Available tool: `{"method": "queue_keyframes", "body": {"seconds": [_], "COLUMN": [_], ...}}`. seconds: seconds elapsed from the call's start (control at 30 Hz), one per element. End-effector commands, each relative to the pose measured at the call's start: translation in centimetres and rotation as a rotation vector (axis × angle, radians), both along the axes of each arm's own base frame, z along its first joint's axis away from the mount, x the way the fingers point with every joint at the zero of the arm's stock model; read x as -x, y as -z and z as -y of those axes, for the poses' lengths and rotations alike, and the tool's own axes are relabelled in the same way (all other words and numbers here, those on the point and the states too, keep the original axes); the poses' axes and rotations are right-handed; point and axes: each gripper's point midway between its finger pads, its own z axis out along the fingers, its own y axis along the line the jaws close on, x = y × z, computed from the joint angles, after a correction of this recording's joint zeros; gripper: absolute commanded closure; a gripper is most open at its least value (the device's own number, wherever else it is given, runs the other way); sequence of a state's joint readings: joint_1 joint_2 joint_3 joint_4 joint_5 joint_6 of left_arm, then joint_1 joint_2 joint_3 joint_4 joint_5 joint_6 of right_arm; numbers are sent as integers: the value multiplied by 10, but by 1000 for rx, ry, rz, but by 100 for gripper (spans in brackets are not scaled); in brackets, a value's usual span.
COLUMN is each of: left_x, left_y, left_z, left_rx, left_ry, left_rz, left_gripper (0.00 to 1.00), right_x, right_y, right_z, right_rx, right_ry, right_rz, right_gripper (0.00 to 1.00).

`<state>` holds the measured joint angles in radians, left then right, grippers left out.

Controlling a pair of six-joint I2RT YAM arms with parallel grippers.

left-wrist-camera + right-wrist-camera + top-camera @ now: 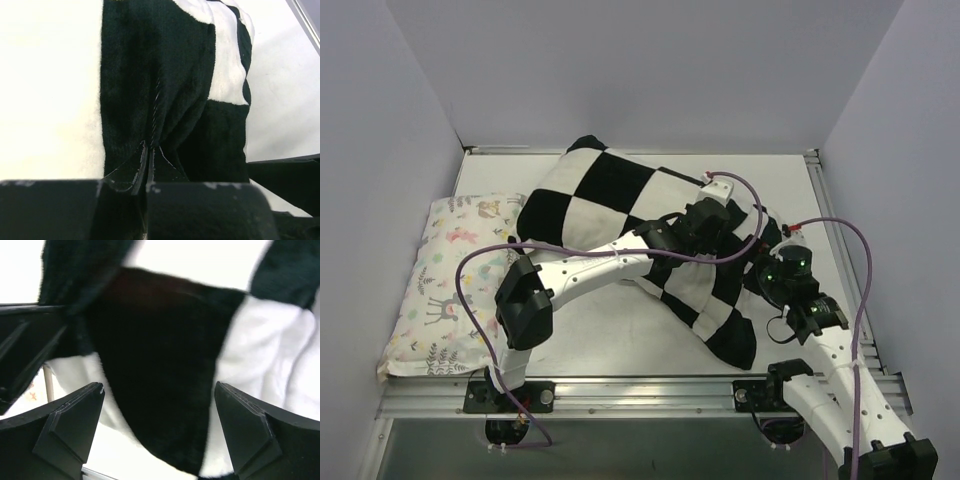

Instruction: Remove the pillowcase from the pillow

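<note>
- A pale table (620,340) sits between plain white walls, with metal rails along its edges.
- The checkerboard pillowcase (610,200) lies slantwise across the table, from the far middle down towards the near right corner.
- A pastel print pillow (450,280) lies well to the left of both grippers and is not part of this job.
- Progress, as I judge it: the removal has hardly begun. The far part of the cover looks plump and filled.
- No bare stretch of the plain white pillow can be told apart from the white squares in any view. It seems to be wholly inside.
- The near end looks flatter and limper. That may be slack cover, though I cannot be sure.
- The left gripper (150,152) has its jaws pressed together on a raised fold of black plush. Creases run up from the pinch, away from the fingers.
- The right gripper (159,387) has its jaws wide apart and grips nothing.
- A hanging black-and-white lobe of the pillowcase lies just ahead of the right jaws and between them. Whether the fabric touches either finger I cannot tell.
- What remains: get a second hold, then draw the cover off the filling.
</note>
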<state>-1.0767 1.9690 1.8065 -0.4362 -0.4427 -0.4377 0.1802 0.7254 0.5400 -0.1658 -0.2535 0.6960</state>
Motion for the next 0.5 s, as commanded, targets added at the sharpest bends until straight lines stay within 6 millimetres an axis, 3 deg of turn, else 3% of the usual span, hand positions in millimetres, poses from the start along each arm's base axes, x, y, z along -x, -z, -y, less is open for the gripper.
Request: {"method": "queue_keyframes", "body": {"seconds": [0.0,0.1,0.23,0.47], "left_x": [-3,-1,0,-3], "left_y": [-43,-46,-53,-52], "left_z": [3,3,-6,-25], "left_rx": [122,129,129,104], "left_ry": [13,17,6,-8], "left_rz": [44,42,51,53], "left_gripper": [100,100,100,100], "right_x": [-17,-27,-35,-39], "right_y": [-17,-1,21,8], "right_z": [-5,2,8,1], "right_rx": [21,77,103,38], "right_ry": [16,59,109,101], "right_rz": [90,24,-45,47], "right_gripper": [2,3,13,14]}}
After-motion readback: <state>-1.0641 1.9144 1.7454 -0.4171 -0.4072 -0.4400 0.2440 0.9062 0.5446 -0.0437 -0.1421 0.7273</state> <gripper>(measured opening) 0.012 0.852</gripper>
